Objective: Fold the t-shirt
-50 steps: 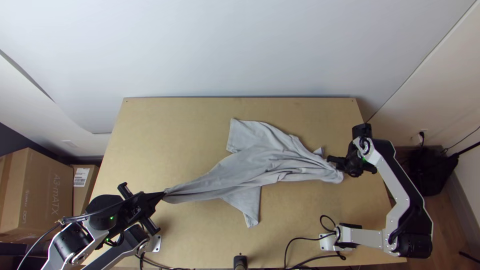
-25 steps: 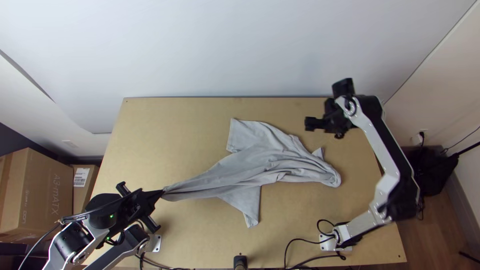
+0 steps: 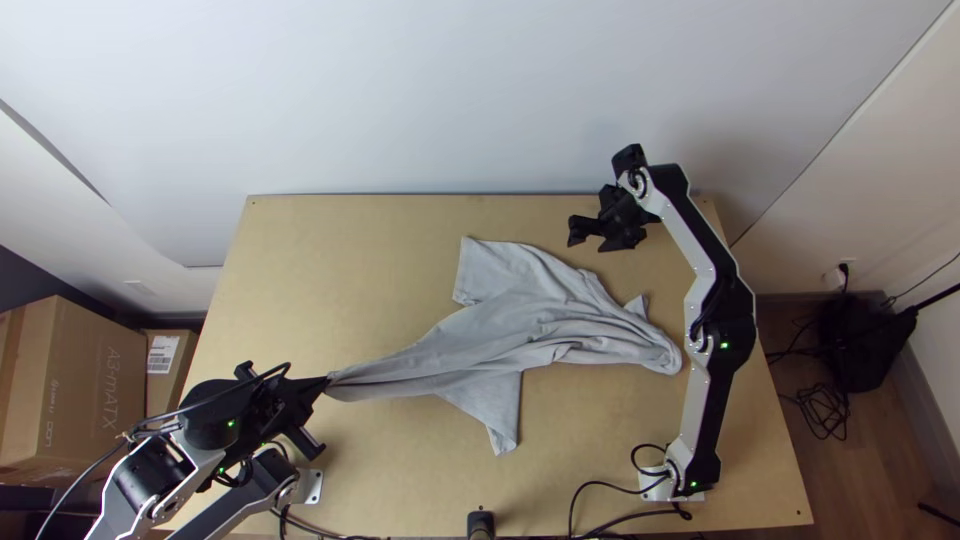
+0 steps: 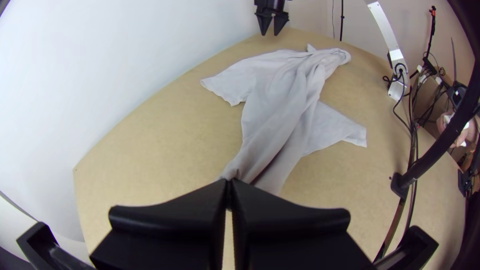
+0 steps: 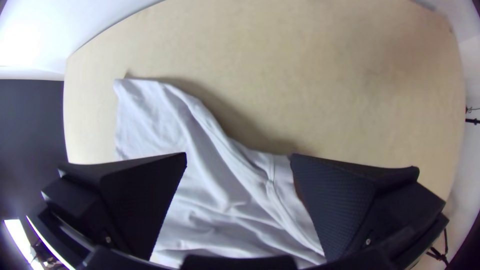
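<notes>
The light grey t-shirt (image 3: 540,320) lies bunched in long creases across the table, one sleeve spread toward the back, the other toward the front. At its left end, my left gripper (image 3: 325,384) is shut on a gathered tip of cloth; in the left wrist view the pads of my left gripper (image 4: 229,186) meet on the shirt (image 4: 280,110). Beyond the shirt's back right side, my right gripper (image 3: 585,238) stands open above the table. In the right wrist view my right gripper (image 5: 239,159) has its fingers wide apart, with shirt cloth (image 5: 200,185) below and between them.
The wooden table (image 3: 330,270) has bare surface at the back left and along the right side. Cables (image 3: 600,484) loop by the right arm's base at the front edge. Cardboard boxes (image 3: 75,380) stand left of the table, and a white wall (image 3: 480,100) rises behind it.
My right gripper has let go of the shirt's right end and moved up and to the left, toward the table's back edge. The left gripper has stayed nearly still, holding its end.
</notes>
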Controlling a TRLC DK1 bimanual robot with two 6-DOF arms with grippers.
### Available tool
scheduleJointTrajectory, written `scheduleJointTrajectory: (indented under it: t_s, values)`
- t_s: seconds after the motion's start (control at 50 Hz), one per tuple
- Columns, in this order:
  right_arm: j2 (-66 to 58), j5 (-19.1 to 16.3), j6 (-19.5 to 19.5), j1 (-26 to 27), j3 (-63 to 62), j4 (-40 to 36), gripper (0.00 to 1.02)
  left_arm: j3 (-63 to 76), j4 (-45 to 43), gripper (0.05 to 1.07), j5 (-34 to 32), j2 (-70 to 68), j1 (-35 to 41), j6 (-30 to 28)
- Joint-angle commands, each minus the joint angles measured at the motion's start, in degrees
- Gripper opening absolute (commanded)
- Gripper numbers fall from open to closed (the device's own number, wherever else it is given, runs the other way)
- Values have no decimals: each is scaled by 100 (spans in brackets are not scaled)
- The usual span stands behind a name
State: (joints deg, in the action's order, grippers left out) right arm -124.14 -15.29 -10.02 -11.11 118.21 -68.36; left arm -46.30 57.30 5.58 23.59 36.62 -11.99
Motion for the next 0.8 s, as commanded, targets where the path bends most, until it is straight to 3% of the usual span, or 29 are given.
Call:
scheduleJointTrajectory:
  t_s: [0.0, 0.06, 0.16, 0.28, 0.78]
  values:
    - [-207, 290, 141, -242, 316, 262, 93, -160, 1, 8, 48, 93, -32, 100]
    - [-445, 588, 237, -356, 580, 279, 92, -160, -8, 8, 48, 101, -41, 100]
    - [-796, 615, 361, -444, 914, 270, 91, -168, -8, 8, 57, 137, -32, 100]
    - [-1078, 755, 396, -558, 1169, 288, 73, -160, 1, 8, 57, 145, -41, 91]
    - [-1561, 835, 387, -928, 1389, 393, 69, -124, 9, 8, 48, 145, -32, 91]
